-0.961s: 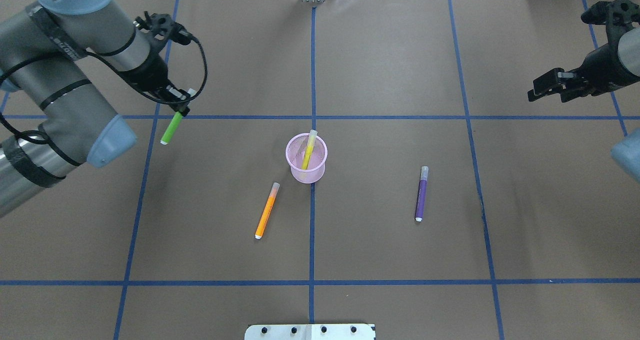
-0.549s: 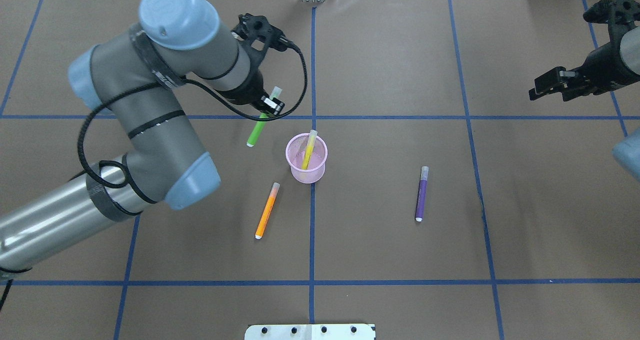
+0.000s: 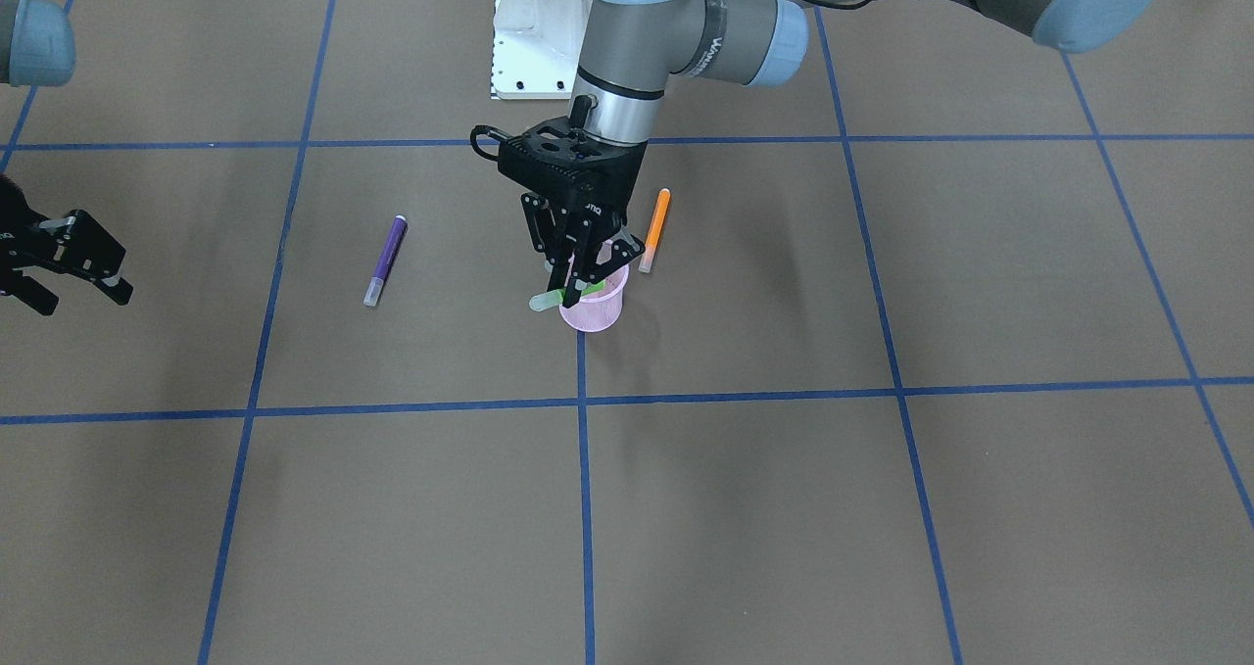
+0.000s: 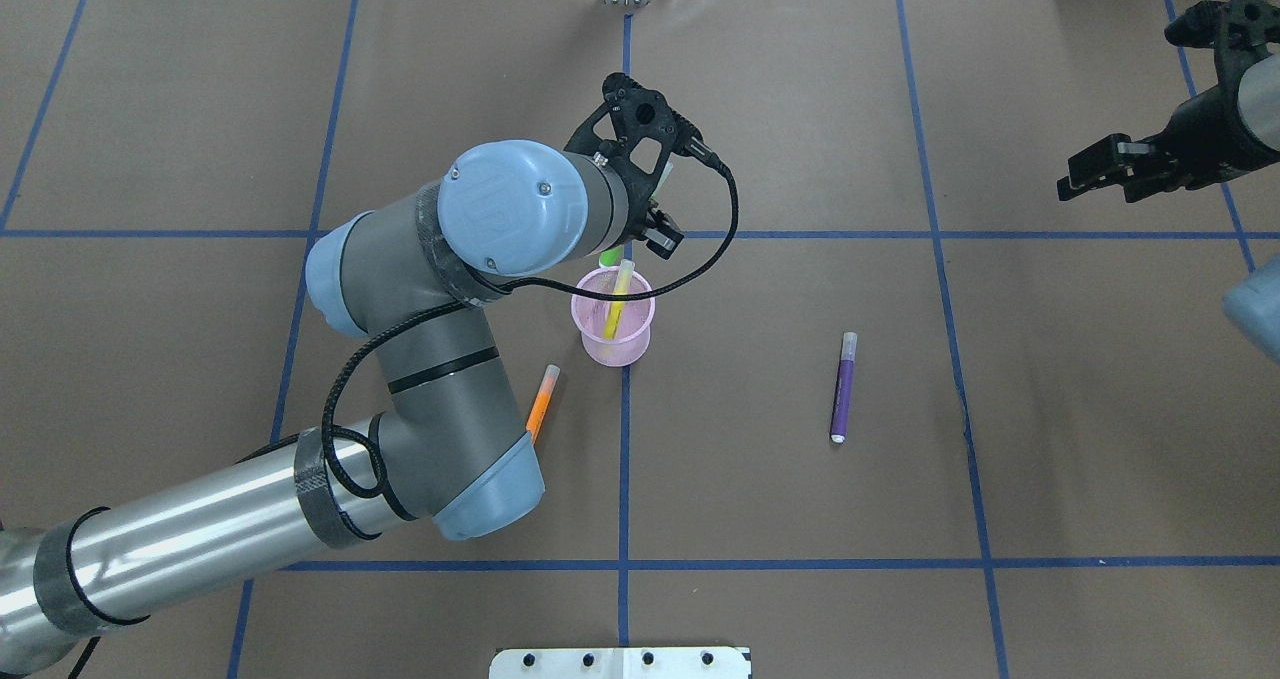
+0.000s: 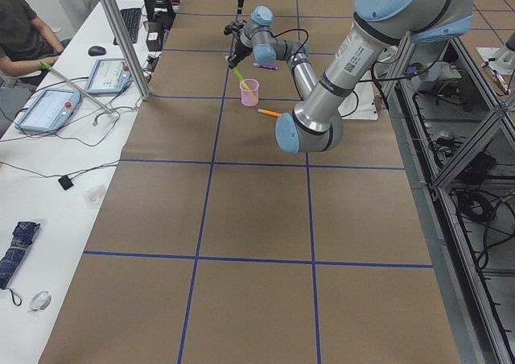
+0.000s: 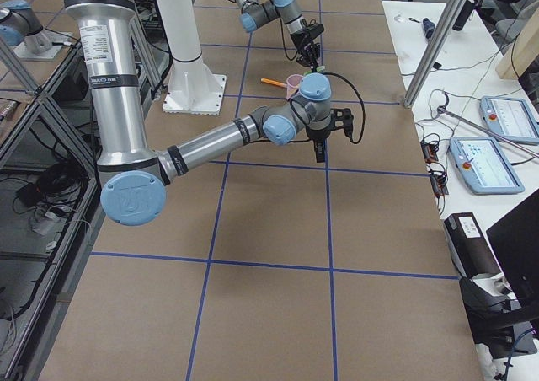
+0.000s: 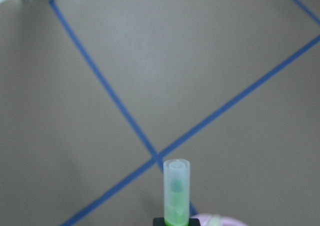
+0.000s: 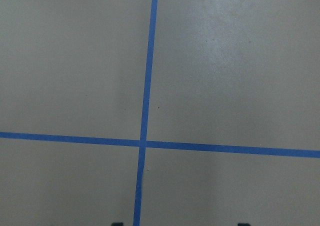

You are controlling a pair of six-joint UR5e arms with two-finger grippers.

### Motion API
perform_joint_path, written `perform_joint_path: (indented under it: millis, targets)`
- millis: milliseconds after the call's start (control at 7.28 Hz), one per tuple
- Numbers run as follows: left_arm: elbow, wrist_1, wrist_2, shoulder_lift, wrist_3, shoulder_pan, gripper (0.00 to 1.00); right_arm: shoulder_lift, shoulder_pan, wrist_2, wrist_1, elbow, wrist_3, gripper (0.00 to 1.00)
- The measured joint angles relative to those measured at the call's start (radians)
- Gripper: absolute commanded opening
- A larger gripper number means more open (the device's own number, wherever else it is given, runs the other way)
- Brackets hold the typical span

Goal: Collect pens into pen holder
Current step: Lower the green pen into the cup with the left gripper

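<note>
The pink mesh pen holder (image 4: 628,347) stands near the table's middle with a yellow pen (image 4: 617,301) leaning inside it. My left gripper (image 3: 578,288) hangs over the holder's rim, shut on a green pen (image 3: 566,297). That pen is tilted, its pale cap (image 7: 176,178) pointing away from me and its lower end at the holder's mouth. An orange pen (image 4: 542,397) lies flat left of the holder, partly under my left arm. A purple pen (image 4: 843,387) lies flat to the right. My right gripper (image 3: 69,268) hovers open at the far right, holding nothing.
The white robot base plate (image 3: 529,48) sits at the table's near edge. Blue tape lines (image 4: 625,459) grid the brown table. A person (image 5: 16,26) sits at a side bench with tablets (image 5: 48,106) beyond the table's far edge.
My left arm has swung right with the green pen, from the table's left part to over the pen holder. The right arm has barely moved.
</note>
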State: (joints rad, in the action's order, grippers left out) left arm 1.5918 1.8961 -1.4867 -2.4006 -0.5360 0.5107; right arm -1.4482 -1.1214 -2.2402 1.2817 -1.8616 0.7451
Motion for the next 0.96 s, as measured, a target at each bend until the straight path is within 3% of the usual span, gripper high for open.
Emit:
perform_joint_path:
  millis: [961]
  targets:
    - [0.041, 0.004, 0.107, 0.028, 0.054, -0.08, 0.0, -0.001, 0.002, 0.003, -0.002, 0.004, 0.01, 0.83]
